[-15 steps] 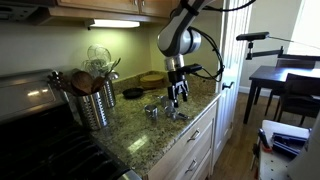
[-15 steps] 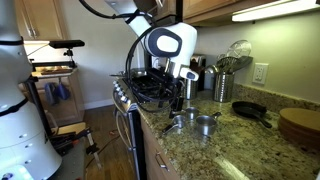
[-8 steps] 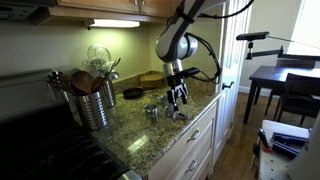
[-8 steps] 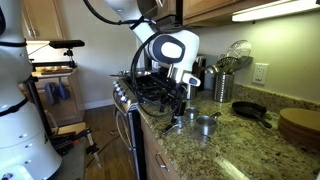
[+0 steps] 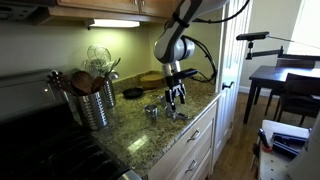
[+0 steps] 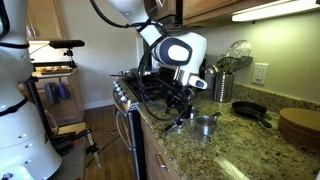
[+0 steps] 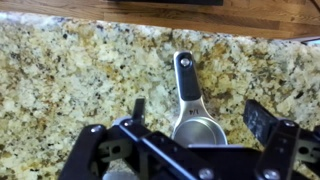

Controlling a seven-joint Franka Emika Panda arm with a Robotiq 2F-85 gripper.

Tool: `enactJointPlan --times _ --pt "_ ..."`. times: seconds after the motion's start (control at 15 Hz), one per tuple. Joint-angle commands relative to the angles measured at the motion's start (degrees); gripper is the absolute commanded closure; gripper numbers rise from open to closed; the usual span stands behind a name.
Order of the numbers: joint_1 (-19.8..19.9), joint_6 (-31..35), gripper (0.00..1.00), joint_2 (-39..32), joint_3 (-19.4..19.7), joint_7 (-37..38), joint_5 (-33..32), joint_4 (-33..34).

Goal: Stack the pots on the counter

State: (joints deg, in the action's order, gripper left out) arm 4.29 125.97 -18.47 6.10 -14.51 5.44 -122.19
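In an exterior view the gripper (image 5: 176,99) hangs just above the granite counter (image 5: 135,138), close to its rounded front edge, with a silver pot (image 5: 177,114) right beneath it. A second silver pot (image 5: 152,111) sits a little farther in from that edge. Between the two pots lies a strip of bare granite, while the ribbed canister (image 5: 95,106) of wooden utensils and the small black pan (image 5: 133,93) stand well apart toward the back wall. In the exterior view facing the stove end, the gripper (image 6: 184,107) again hovers low over the silver pot (image 6: 180,126) at the front edge. The second silver pot (image 6: 206,125) is just beside it toward the wall, and the stove (image 6: 148,92) borders the counter's end behind the arm. The wrist view looks straight down. The fingers (image 7: 139,108) are spread wide and grasp nothing. They stand on either side of the silver pot (image 7: 198,131), apart from it, and its handle points toward the counter's front edge at the top of the view. Open speckled granite (image 7: 60,70) lies on both sides of the handle.
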Motion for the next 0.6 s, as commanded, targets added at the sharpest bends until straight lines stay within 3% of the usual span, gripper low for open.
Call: enactJointPlan --times 0.0,0.53 --pt "1.88 -1.17 0.0 -0.42 -1.78 0.83 2.27 0.62" --pt "1.77 -1.03 0.0 -0.21 -2.71 0.72 4.01 -0.27"
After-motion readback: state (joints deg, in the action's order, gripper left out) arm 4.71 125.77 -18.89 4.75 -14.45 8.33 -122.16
